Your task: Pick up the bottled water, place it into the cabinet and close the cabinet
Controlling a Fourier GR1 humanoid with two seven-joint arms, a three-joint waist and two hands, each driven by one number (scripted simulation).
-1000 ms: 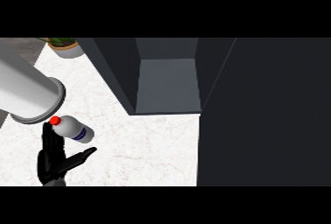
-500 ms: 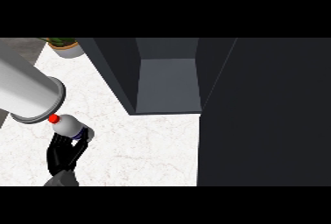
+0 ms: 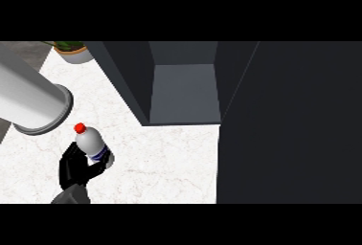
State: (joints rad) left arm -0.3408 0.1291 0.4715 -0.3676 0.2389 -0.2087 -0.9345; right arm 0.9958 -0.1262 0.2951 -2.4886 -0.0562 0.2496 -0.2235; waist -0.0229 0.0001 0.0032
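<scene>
Cabinet (image 3: 185,91): dark, flat-sided box at the surface's far edge, interior open and matte grey. Its door (image 3: 290,124), a large dark panel, stands open along the surface's right side.

Grey cylinder (image 3: 32,100): smooth, wide-rimmed, enters from the left edge; identity cannot be told, so no arm is assigned to it.

Surface (image 3: 170,162): white, faintly veined like marble.

Potted plant (image 3: 71,50): far-left corner, well apart from the work.

Hand (image 3: 79,165): black, near the surface's left-front part; which hand cannot be told from this view. Its fingers curl round the lower body of the bottled water (image 3: 90,143).

Bottle: white smooth cylinder w/ dark label band and red cap; long axis tilted, cap pointing away toward the far-left.

Key relation: cabinet opening lies up and to the right of the held bottle. Judged next move: carry rightward and away, into the opening.
</scene>
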